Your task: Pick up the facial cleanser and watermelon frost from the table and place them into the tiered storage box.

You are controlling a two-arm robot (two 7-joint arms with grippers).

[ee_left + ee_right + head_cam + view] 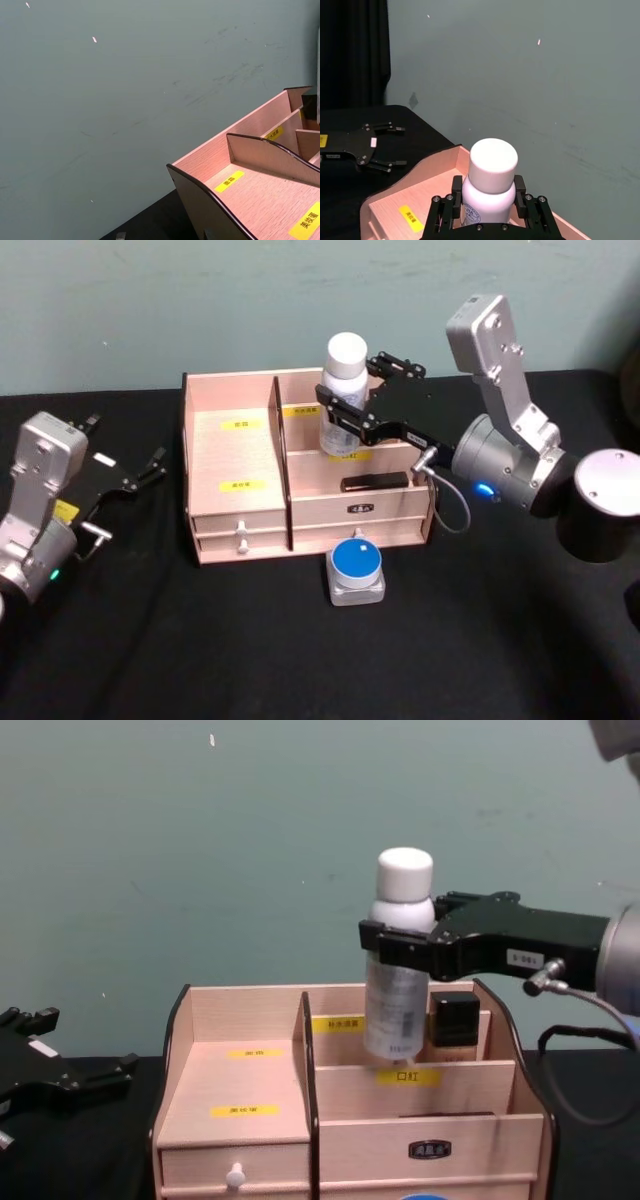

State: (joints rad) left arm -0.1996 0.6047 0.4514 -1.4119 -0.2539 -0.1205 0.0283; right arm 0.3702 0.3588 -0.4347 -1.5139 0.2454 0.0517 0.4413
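The right gripper (350,395) was pinching the facial cleanser (345,365), a white bottle with a white round cap, with one finger on each side of the body just under the cap. It reached in from the right and hung over the far right part of the tiered storage box (235,455). In the chest view the bottle (395,1010) was a little tilted. Its lower part was still above the rim of the far right compartment, just to the left of a small dark-capped bottle (455,1025) that stood there. In the right wrist view the cap (492,165) rose between the black fingers (445,207).

The watermelon frost (356,562), a small grey case with a round blue top, lay on the black table (200,640), just in front of the box's right drawer.

The left gripper (125,445) was parked far to the left of the box, low over the table, with its fingers spread and nothing between them.
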